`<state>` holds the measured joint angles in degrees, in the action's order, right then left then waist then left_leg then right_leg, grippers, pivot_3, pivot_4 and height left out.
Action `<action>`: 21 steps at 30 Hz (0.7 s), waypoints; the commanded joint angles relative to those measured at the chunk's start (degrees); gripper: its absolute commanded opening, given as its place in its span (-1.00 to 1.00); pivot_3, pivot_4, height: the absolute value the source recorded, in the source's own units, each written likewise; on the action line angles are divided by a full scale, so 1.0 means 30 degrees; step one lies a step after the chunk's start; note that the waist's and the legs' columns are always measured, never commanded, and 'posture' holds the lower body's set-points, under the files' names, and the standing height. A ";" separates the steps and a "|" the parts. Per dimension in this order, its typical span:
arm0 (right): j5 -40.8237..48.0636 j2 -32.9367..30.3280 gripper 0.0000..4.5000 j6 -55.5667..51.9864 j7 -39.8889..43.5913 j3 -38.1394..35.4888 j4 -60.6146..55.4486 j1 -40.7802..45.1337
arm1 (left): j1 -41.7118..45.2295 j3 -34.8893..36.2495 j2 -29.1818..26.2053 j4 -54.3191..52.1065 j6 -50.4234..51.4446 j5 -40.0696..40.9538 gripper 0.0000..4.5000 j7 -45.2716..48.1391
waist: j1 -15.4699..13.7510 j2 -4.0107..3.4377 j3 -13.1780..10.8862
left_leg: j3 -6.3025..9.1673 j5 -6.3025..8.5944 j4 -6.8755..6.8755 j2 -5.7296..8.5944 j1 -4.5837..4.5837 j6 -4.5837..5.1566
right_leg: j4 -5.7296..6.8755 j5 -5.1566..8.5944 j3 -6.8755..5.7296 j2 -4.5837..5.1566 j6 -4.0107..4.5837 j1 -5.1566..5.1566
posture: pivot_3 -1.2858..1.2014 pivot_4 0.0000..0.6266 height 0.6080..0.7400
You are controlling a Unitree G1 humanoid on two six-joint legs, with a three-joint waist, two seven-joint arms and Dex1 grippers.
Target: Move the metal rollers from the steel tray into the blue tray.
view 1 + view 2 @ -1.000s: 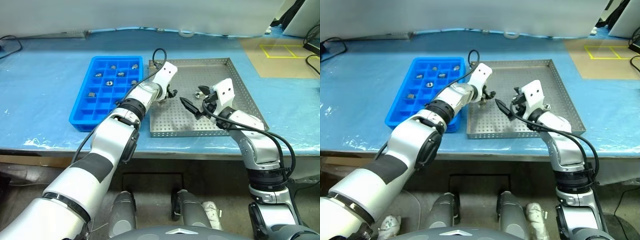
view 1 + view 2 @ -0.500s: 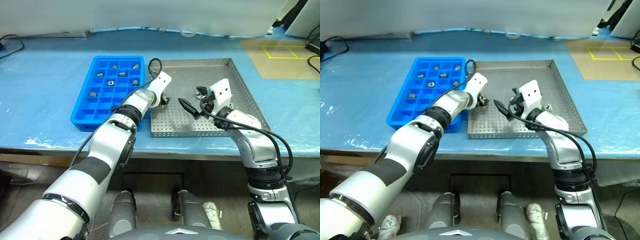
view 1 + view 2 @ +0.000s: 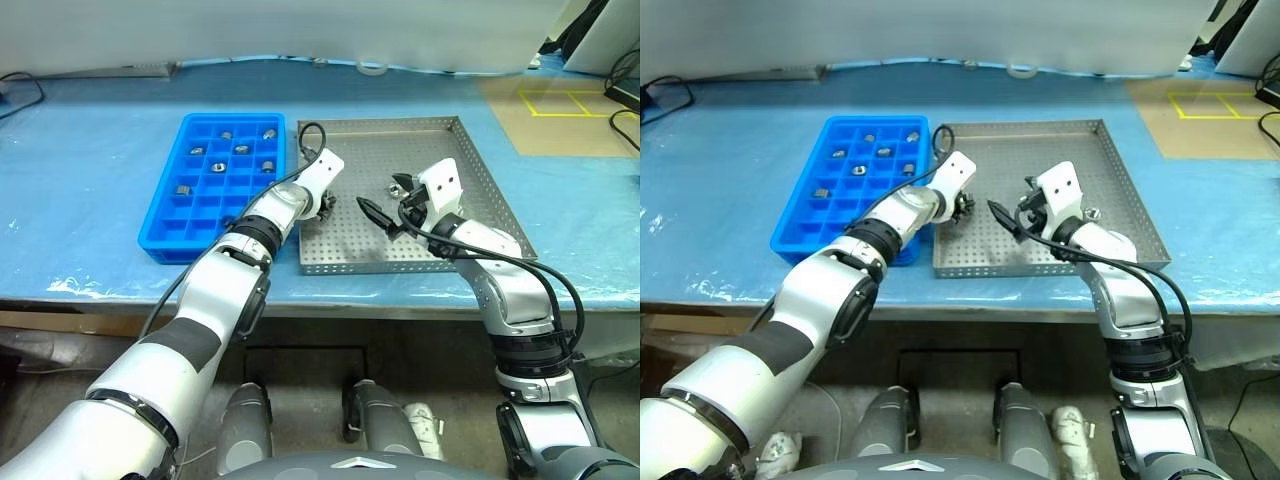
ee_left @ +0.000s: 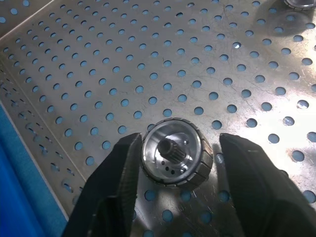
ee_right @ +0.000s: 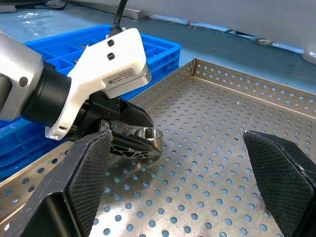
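On the perforated floor of the steel tray, near its left wall, my left gripper is down and shut on one of the metal rollers, which rests on the floor between the fingers. The same roller appears in the right wrist view. My right gripper hovers over the tray's middle, open, holding nothing, pointing toward the left gripper. Another roller lies in the steel tray beside the right hand. The blue tray sits just left of the steel tray, with several rollers in its far compartments.
Both trays rest on a blue-covered table whose front edge runs just below them. A brown patch with yellow tape squares lies at the back right. A white tape ring sits behind the steel tray, and cables at far left.
My left gripper came down to the steel tray's floor and closed on a roller. The right arm has stayed where it was, still open.
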<state>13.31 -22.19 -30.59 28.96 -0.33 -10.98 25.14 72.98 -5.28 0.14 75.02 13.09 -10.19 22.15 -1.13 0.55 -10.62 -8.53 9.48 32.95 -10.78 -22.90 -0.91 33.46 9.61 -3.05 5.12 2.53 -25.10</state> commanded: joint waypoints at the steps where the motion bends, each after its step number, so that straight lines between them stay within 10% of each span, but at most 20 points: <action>1: 0.0000 -0.0071 1.00 0.0421 -0.0018 -0.0095 -0.0160 0.0365 | -0.0459 -0.0350 -0.0149 0.0041 0.0196 -0.0328 -0.08 0.0662 | 0.0005 0.0000 0.0000 | 0.0001 0.0000 0.0000 0.0000 0.0000 0.0000 | 0.0000 0.0000 0.0000 0.0000 0.0000 -0.0001 | -0.17 -0.52 1.00; 21: 0.1324 -0.0573 1.00 0.0467 0.1446 -0.0748 0.0005 0.2214 | -0.2639 0.2054 -0.3202 -0.4343 -0.4411 0.3170 -0.08 0.6871 | -0.0002 -0.0021 0.0008 | -0.0015 -0.0002 -0.0104 -0.0019 0.0034 0.0001 | -0.0075 -0.0001 -0.0001 -0.0003 0.0004 0.0009 | -0.10 -0.52 1.00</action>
<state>15.90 -23.10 -30.45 32.16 -1.02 -9.90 30.09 64.84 -1.10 -8.27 65.71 1.42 -3.02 41.74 -1.14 0.49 -10.60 -8.57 9.48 32.62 -10.84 -22.81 -0.91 33.24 9.61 -3.05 5.11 2.54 -25.08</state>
